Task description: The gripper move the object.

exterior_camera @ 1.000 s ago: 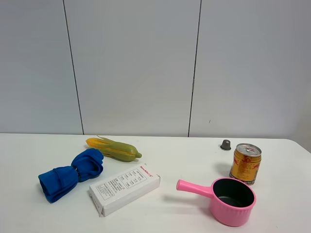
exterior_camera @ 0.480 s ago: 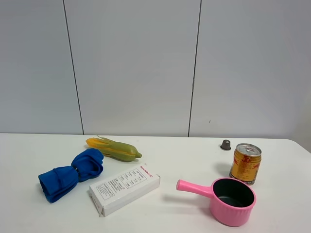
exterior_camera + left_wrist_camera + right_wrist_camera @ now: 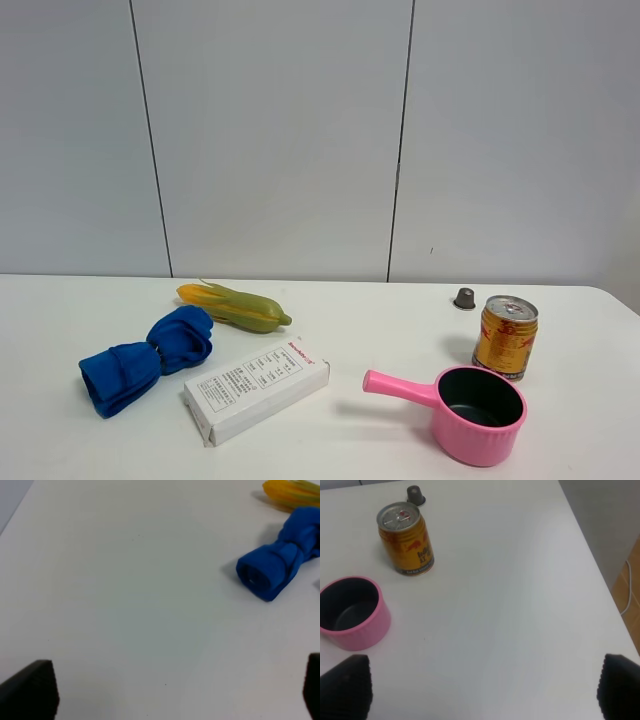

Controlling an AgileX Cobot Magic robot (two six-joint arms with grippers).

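Observation:
The blue cloth [image 3: 145, 360], rolled and cinched in the middle, lies on the white table at the left, in front of a corn cob [image 3: 235, 306] and left of a white box [image 3: 257, 388]. It also shows in the left wrist view [image 3: 280, 562], far ahead of my left gripper [image 3: 180, 692]. That gripper is open, its black fingertips [image 3: 30, 690] wide apart over bare table. My right gripper [image 3: 480, 690] is open too, its fingertips [image 3: 345, 687] over bare table, apart from everything. Neither gripper shows in the exterior high view.
A pink saucepan [image 3: 475, 410] [image 3: 350, 611] and a gold drink can [image 3: 505, 336] [image 3: 406, 541] stand at the right. A small grey cap [image 3: 464, 298] [image 3: 415, 494] sits behind the can. The table's right edge [image 3: 600, 575] is close to the right gripper.

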